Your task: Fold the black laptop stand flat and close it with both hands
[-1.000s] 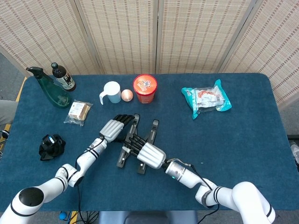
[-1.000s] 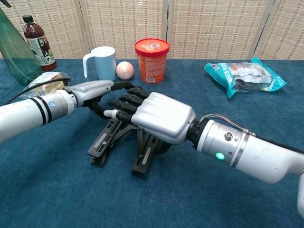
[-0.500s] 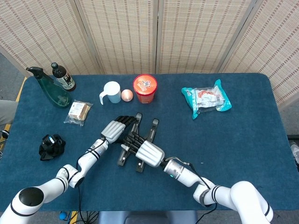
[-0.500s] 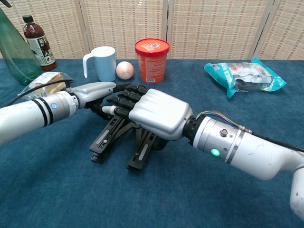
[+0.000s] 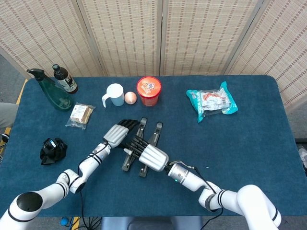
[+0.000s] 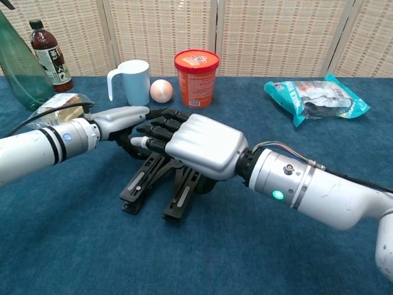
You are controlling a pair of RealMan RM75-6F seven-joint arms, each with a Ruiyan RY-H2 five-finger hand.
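Blue cloth covers the bench, with woven reed screens standing behind it. At mid-bench lies the black laptop stand, its two long bars side by side and nearly parallel, converging slightly at the far end. The right robot hand lies palm down across the stand's middle, dark fingers stretched over the bars; whether they grip or merely press cannot be told. The left robot hand touches the stand's far left bar, fingers extended along it and meeting those of the right; its hold is hidden. Beyond stand a white mug, a small pink ball and a red tub. A teal snack packet lies far right.
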